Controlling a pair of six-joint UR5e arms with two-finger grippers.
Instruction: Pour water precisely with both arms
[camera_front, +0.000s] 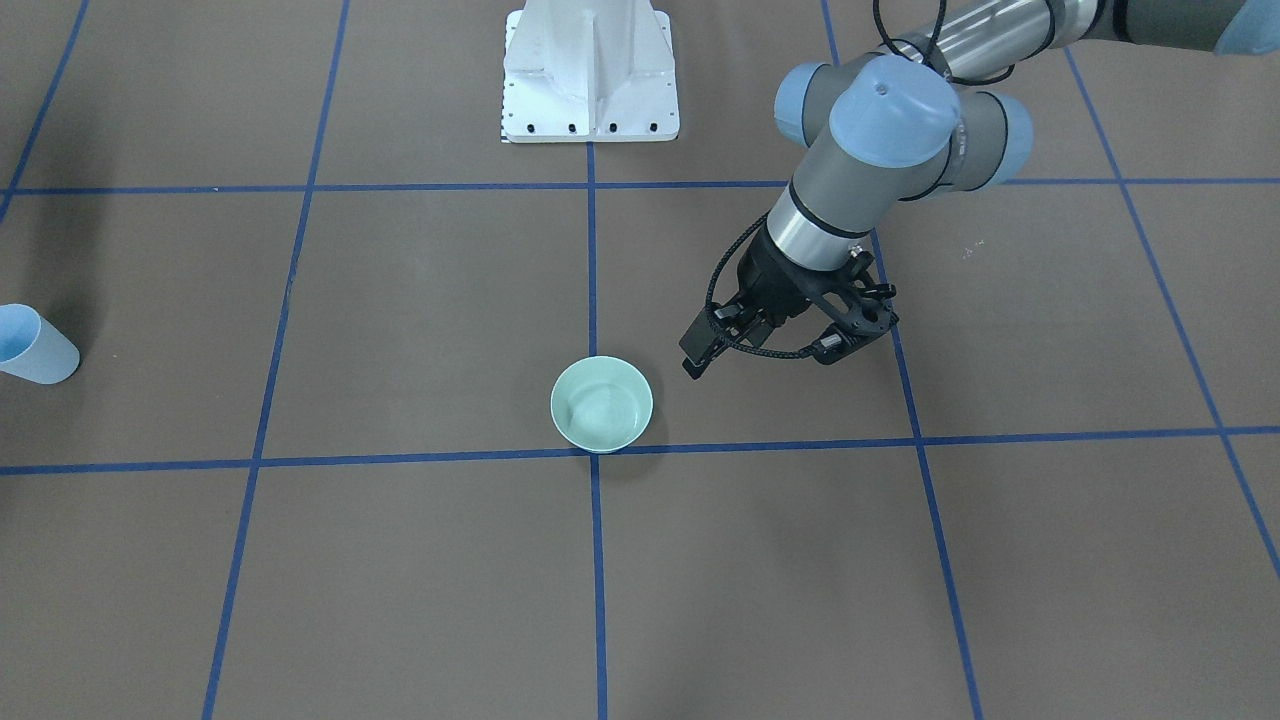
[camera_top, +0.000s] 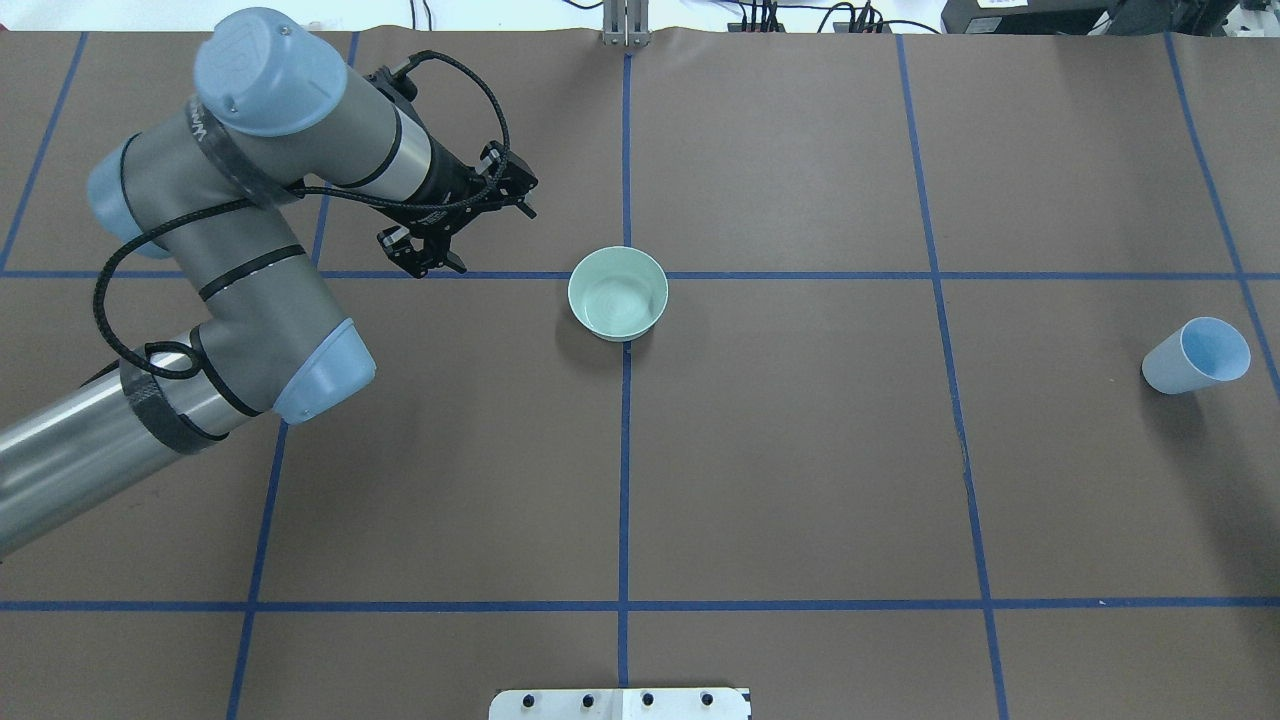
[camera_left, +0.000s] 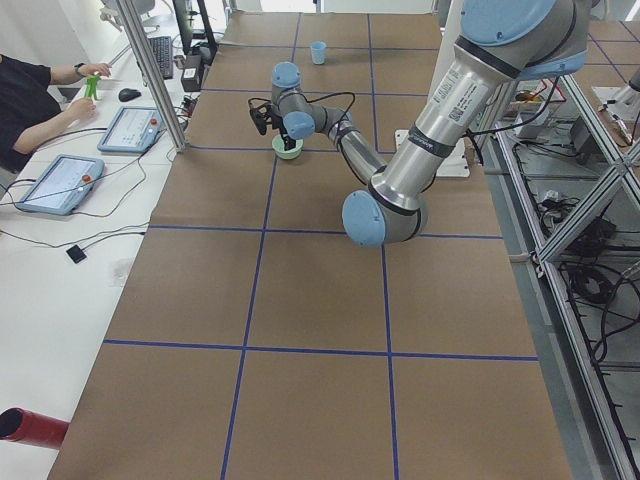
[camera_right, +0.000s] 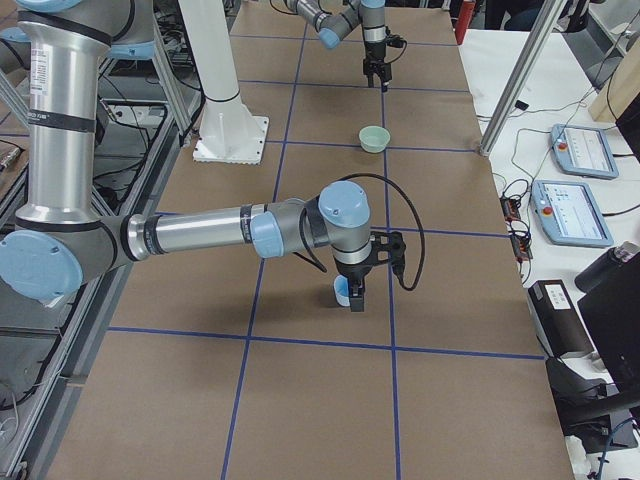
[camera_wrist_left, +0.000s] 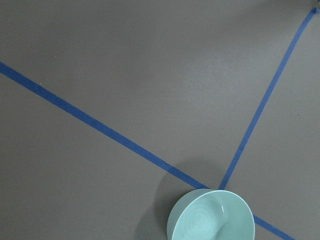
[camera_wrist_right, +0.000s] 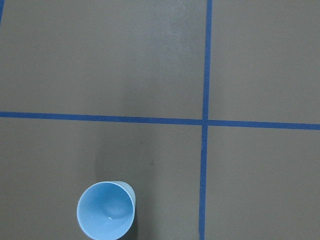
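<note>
Left gripper (camera_front: 758, 358) is hovering just beside the pale-green bowl (camera_front: 601, 404), jaws wide and empty, likely readying to steady it. Right gripper (camera_right: 354, 298) is hanging over the light-blue cup (camera_wrist_right: 106, 210), well apart to the right; whether its jaws are apart or together, I cannot tell. Whether there is any water inside that cup is unclear too.

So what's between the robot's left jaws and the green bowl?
Nothing that stands in the way. In the overhead view, only bare brown table and a line of blue tape lie between the left arm's open jaws and the bowl.

Grey arms (camera_top: 250, 290) capped light-blue, pale-green bowl (camera_front: 575, 388), light-blue cup (camera_top: 1195, 356), brown table (camera_top: 800, 450) gridded blue.
</note>
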